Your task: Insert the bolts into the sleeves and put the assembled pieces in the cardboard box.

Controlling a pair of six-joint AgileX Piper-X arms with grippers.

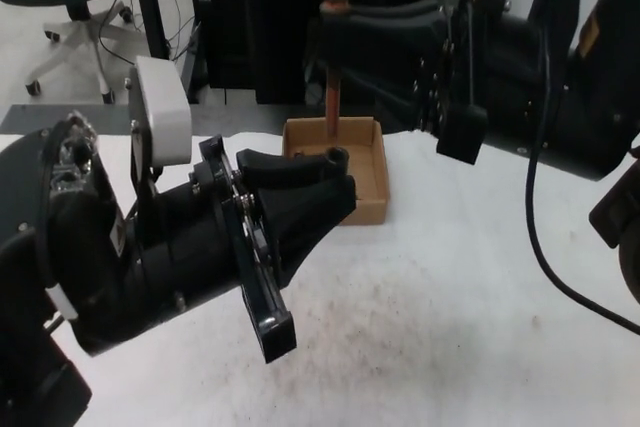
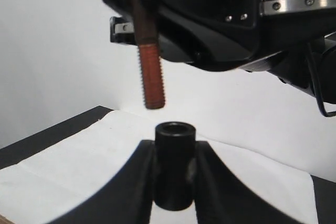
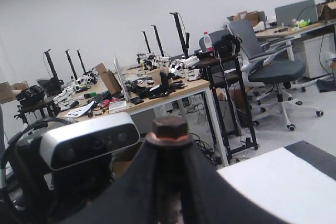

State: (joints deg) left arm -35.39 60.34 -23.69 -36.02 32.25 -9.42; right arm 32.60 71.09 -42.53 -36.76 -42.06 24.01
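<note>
My left gripper is shut on a black sleeve, held upright with its bore facing up. My right gripper is shut on a copper-coloured bolt, head up, shank hanging down. The bolt's threaded tip hangs just above the sleeve's mouth, slightly to one side, with a small gap between them. The open cardboard box sits on the white bench right behind the two grippers.
The white bench cover stretches in front and to the right. A black cable hangs from the right arm. The left arm's white camera housing sticks up. Office chairs and cluttered tables stand beyond the bench.
</note>
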